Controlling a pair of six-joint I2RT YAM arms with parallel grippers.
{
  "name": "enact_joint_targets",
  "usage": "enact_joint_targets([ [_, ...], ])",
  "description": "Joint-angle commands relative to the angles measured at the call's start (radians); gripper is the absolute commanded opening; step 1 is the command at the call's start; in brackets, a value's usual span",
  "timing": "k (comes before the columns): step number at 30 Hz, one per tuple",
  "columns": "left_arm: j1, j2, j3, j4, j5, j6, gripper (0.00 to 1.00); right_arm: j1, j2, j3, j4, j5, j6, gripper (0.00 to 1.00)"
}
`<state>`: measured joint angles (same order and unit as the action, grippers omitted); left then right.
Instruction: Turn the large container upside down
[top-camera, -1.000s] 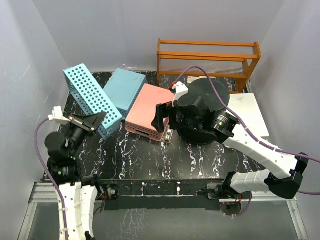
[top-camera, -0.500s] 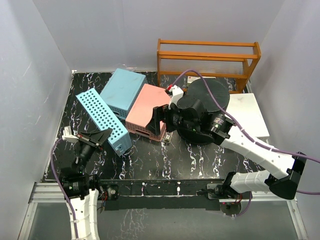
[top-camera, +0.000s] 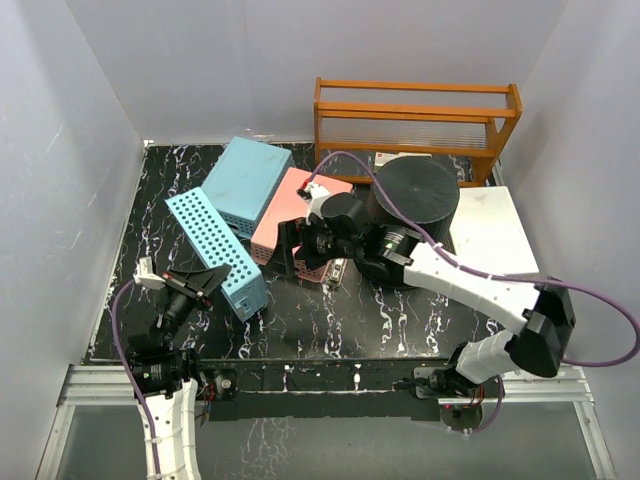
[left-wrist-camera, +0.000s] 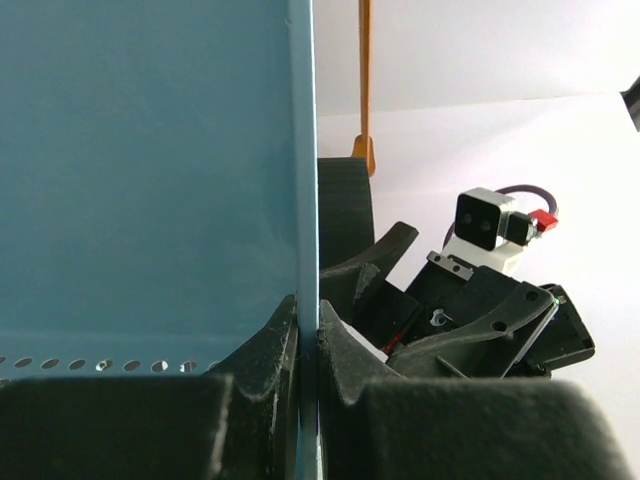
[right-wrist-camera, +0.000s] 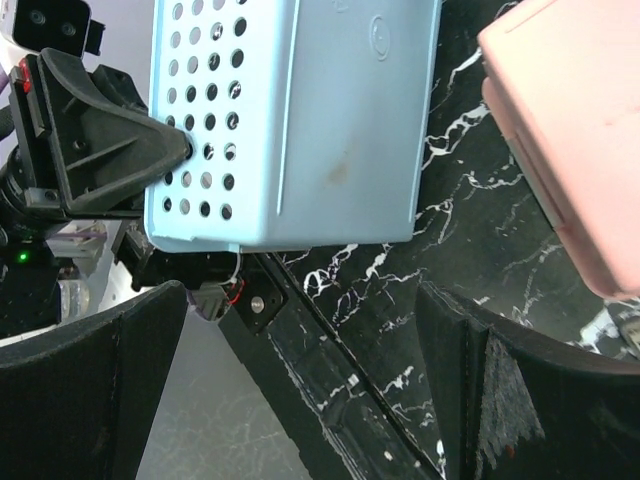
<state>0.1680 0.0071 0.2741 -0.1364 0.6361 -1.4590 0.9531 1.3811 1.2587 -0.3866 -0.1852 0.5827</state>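
Overhead view first: a black round bin stands on the black marbled surface (top-camera: 330, 320), right of centre and just below the wooden rack (top-camera: 415, 112). It shows me a flat, closed round face on top. My right arm crosses in front of its lower part, but nothing is gripping it. A white slab (top-camera: 495, 235) lies beside it toward the right edge.

The right gripper (top-camera: 292, 255) is out at mid-frame, left of the bin, hovering at the near edge of the pink basket (top-camera: 305, 195). On its wrist camera the jaws are spread wide, one finger at each lower corner, with only bare surface between them.

Now the left gripper (top-camera: 212, 275), lower left of the overhead. Its jaws are clamped on the perforated blue basket (top-camera: 212, 245), which lies slantwise across the left of the surface with its hole-covered side toward the camera. The left wrist camera confirms it: two black fingers (left-wrist-camera: 265, 345) pinch the thin blue wall edge between them, and the right gripper shows in the right half of that frame.

A second blue basket (top-camera: 243, 178), plain face up, sits at the upper left, just beside the pink one.
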Motion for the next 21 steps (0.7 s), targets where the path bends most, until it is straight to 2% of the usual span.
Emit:
enact_joint_targets([
  [1,-0.002,-0.010,0.012,-0.064,0.053,0.086,0.00,-0.004,0.073,0.037,0.148,-0.102,0.035,0.98],
  [8,-0.002,-0.010,0.012,-0.220,0.050,0.211,0.00,-0.004,0.164,0.034,0.198,-0.178,0.073,0.97],
  [9,-0.002,-0.009,0.015,-0.238,0.049,0.226,0.09,-0.004,0.167,0.034,0.198,-0.177,0.072,0.97],
  [12,-0.002,-0.007,0.065,-0.299,0.013,0.256,0.48,-0.004,0.170,0.029,0.196,-0.174,0.071,0.97],
  [14,-0.002,0.005,0.111,-0.351,-0.018,0.292,0.62,-0.005,0.173,0.027,0.201,-0.176,0.073,0.97],
  [17,-0.002,0.040,0.193,-0.443,-0.051,0.363,0.74,-0.004,0.186,0.028,0.207,-0.190,0.081,0.97],
  [21,-0.002,0.083,0.276,-0.509,-0.070,0.428,0.75,-0.004,0.208,0.035,0.225,-0.210,0.087,0.97],
])
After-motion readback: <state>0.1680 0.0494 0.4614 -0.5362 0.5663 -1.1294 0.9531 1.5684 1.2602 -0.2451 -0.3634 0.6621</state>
